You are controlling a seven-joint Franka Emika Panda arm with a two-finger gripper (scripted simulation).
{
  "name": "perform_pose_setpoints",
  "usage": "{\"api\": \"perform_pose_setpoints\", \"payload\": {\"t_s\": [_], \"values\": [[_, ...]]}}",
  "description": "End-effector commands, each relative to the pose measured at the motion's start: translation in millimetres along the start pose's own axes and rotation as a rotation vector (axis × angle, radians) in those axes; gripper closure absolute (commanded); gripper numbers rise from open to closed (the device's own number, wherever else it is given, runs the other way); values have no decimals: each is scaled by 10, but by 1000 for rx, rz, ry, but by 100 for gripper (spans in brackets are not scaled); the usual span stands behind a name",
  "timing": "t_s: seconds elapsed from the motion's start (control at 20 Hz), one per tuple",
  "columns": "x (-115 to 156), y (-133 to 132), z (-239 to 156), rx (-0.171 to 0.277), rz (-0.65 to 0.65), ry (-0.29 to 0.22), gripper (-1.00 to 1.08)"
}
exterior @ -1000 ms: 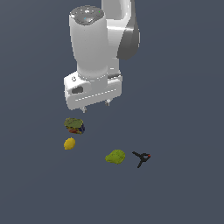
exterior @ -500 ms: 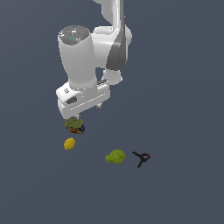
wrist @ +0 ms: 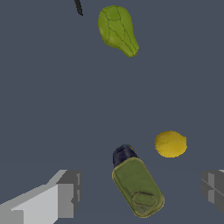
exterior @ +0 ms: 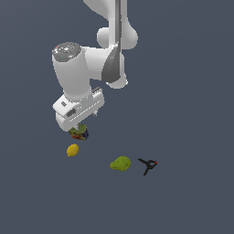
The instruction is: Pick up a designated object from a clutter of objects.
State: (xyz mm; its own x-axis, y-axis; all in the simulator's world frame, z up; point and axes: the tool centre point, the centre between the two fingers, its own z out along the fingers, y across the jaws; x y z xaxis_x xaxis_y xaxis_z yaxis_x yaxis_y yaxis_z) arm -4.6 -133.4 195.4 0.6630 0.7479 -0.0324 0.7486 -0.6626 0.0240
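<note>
Gripper (wrist: 138, 192) hung with jaws spread wide astride the can (wrist: 137, 186) (lemon (wrist: 170, 143) just beside); a straight, centred descent before closing looked wisest.

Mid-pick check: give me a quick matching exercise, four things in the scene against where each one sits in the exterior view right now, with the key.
Things:
1. can
2. lemon
3. pear-like fruit
4. black clamp

Places:
A. farthest to the exterior view's right
B. directly under the gripper, partly hidden by it
C. between the lemon and the clamp
D. farthest to the exterior view's left, just below the can

Pairs: 1-B, 2-D, 3-C, 4-A
</note>
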Motion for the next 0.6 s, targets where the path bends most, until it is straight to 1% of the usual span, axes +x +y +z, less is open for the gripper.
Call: {"api": "perform_pose_setpoints", "payload": {"t_s": [0.0,0.55], "values": [[-75,37,89,2,-53,1,-92],[-403,162,467,11,-279,12,-92]]}}
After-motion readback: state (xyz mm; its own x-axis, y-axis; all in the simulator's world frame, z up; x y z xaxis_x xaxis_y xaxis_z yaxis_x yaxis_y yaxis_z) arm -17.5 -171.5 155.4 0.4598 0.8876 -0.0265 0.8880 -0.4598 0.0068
